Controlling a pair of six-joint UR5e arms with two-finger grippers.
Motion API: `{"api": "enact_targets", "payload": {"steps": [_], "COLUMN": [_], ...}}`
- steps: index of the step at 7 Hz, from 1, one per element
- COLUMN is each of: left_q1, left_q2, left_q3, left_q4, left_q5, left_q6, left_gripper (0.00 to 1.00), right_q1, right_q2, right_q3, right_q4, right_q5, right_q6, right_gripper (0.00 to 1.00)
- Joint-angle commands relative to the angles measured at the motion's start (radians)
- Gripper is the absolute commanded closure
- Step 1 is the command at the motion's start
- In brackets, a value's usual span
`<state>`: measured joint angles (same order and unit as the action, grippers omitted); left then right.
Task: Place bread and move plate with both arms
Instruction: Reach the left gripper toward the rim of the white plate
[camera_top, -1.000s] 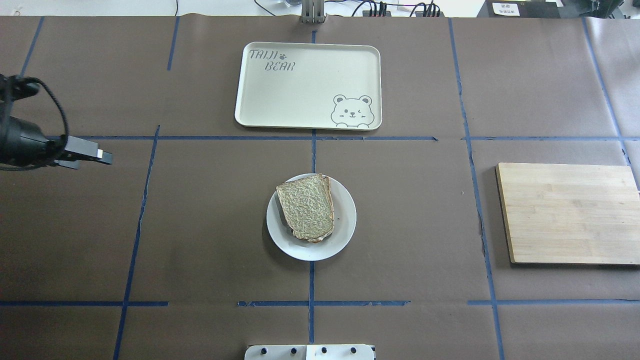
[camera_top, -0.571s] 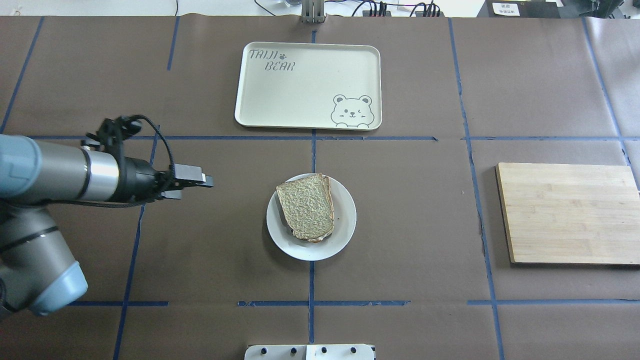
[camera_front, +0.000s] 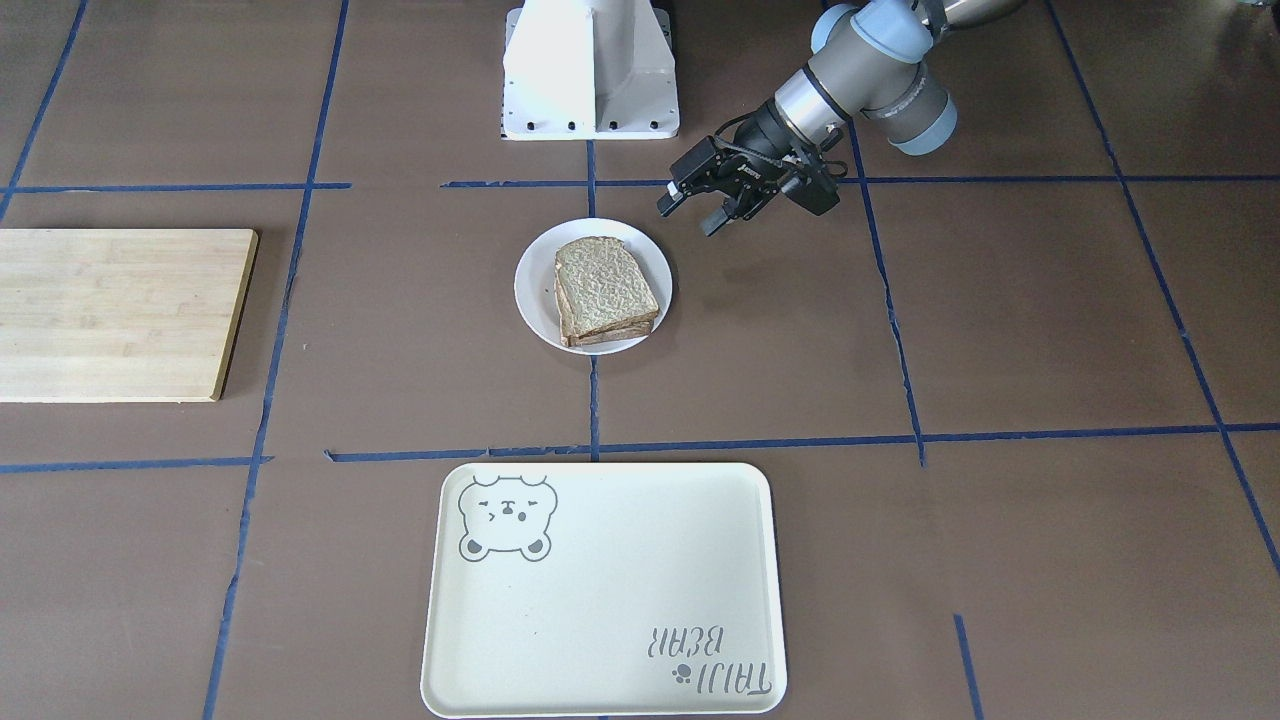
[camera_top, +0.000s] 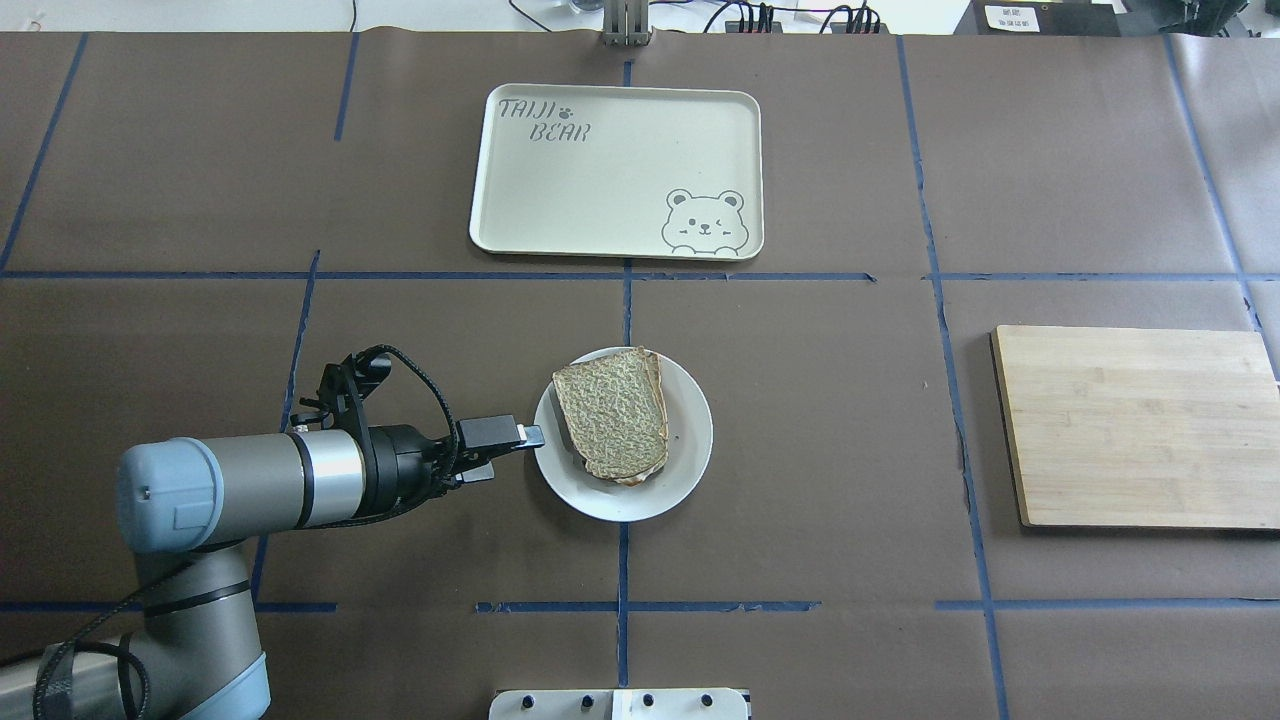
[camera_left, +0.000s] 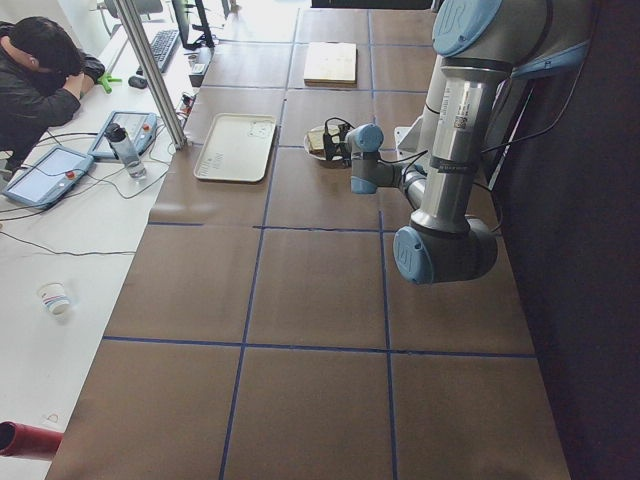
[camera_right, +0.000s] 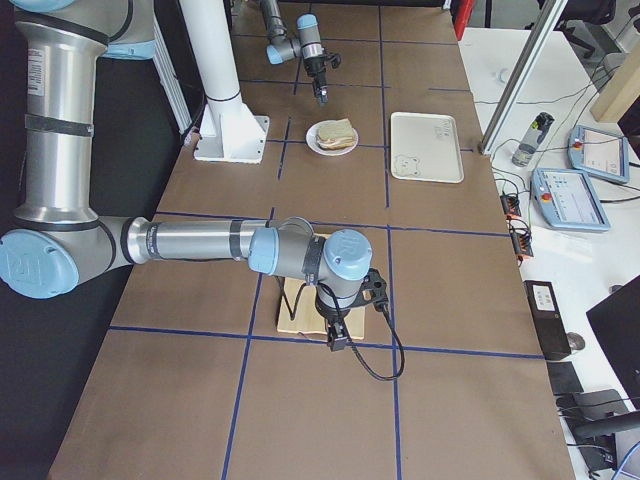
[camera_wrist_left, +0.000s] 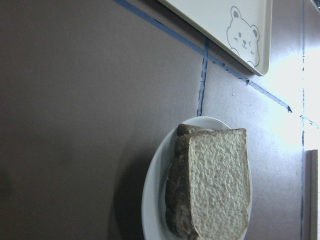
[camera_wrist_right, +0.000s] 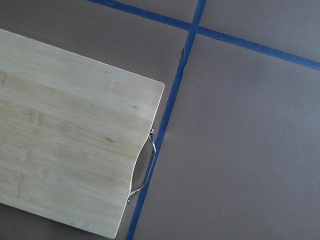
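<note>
The bread (camera_top: 610, 415) is a grey-brown slice lying on top of another slice on the white plate (camera_top: 690, 455), near the table's middle. The left wrist view shows the same stack, bread (camera_wrist_left: 218, 180) over plate (camera_wrist_left: 151, 197). My left gripper (camera_top: 528, 445) hovers just off the plate's left rim; in the front-facing view the left gripper (camera_front: 690, 217) is open and holds nothing. My right gripper (camera_right: 340, 335) shows only in the exterior right view, above the wooden board (camera_right: 296, 305); I cannot tell whether it is open or shut.
A cream bear tray (camera_top: 600, 170) lies beyond the plate. The wooden cutting board (camera_top: 1140, 425) sits at the right side and fills most of the left half of the right wrist view (camera_wrist_right: 65, 165). The white pedestal base (camera_front: 590, 70) stands on the near side of the plate. A person (camera_left: 40, 70) sits past the table.
My left arm has swung in from the table's left edge toward the middle. Its fingertips now sit beside the plate's left rim. Bread and plate have not moved.
</note>
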<state>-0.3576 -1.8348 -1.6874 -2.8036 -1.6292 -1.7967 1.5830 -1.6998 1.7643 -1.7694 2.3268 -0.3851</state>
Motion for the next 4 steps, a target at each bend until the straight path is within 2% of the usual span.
{"api": "enact_targets", "payload": {"steps": [1,4], "left_q1": [0.008,0.011], "left_q2": [-0.058,-0.069], "left_q3": [0.131,0.188], "left_q4": [-0.126,-0.155], "left_q5": [0.066,0.068], "left_q6": [-0.047,-0.069], "left_gripper": [0.08,0.32], "right_q1": [0.0,0.0], "right_q2": [0.0,0.0], "right_q3": [0.001,0.004], "right_q4": [0.001,-0.001], "right_q5": [0.003,0.003], "right_q6": [0.0,0.0], "right_gripper": [0.0,0.0]}}
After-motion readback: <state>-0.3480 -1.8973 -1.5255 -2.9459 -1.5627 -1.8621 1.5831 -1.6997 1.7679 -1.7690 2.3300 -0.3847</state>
